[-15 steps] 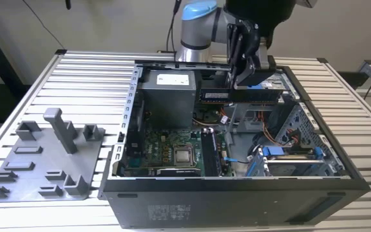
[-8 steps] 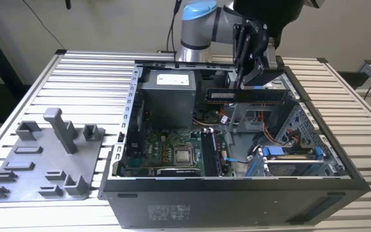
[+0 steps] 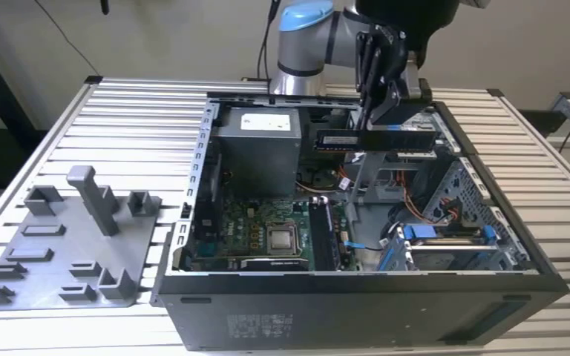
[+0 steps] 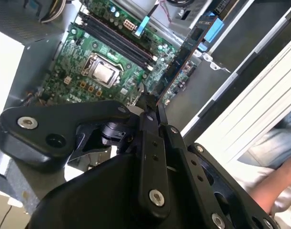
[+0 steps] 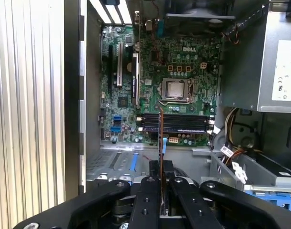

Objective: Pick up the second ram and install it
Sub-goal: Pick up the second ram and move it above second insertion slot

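My gripper point(image 3: 390, 123) is shut on the second ram point(image 3: 374, 139), a dark-blue stick that hangs level above the open computer case point(image 3: 364, 297), over its far half. In both wrist views the ram point(image 4: 183, 57) point(image 5: 161, 128) shows edge-on, running out from between the black fingers point(image 4: 147, 138) point(image 5: 152, 191). Below it lies the green motherboard point(image 3: 255, 222) point(image 5: 183, 67) with its silver chip point(image 5: 176, 89). The long black memory slots point(image 5: 176, 123) point(image 4: 117, 42) lie beside that chip, and the ram is well above them, touching nothing.
A grey plastic tray point(image 3: 57, 252) with upright posts sits on the slatted table at the exterior view's left. Inside the case are a grey power supply point(image 3: 255, 148), loose cables and a drive cage point(image 3: 444, 248) with blue clips. A person's arm point(image 4: 274, 188) shows beyond the case.
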`<state>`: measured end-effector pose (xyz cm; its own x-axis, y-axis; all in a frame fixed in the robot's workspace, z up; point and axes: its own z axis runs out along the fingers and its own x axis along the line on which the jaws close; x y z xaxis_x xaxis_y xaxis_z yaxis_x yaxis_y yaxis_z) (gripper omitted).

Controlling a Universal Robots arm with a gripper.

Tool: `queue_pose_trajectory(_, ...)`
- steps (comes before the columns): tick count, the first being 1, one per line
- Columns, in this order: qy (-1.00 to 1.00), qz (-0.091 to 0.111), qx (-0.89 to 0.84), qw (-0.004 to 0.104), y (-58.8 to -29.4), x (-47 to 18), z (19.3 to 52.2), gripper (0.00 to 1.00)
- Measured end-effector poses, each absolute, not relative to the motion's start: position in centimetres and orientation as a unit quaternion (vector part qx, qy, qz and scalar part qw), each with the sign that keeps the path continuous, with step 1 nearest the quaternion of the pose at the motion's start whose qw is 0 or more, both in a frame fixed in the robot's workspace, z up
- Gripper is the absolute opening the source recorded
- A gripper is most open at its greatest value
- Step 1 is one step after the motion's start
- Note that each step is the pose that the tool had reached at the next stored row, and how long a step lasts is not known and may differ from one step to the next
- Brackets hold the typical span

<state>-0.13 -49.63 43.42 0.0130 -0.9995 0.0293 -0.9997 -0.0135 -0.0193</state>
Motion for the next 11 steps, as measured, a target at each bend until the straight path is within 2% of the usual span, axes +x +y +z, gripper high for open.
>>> queue_pose_trajectory(11, -0.705, 0.017, 0.709, 0.003, -47.4, -0.3, 43.4, 0.14)
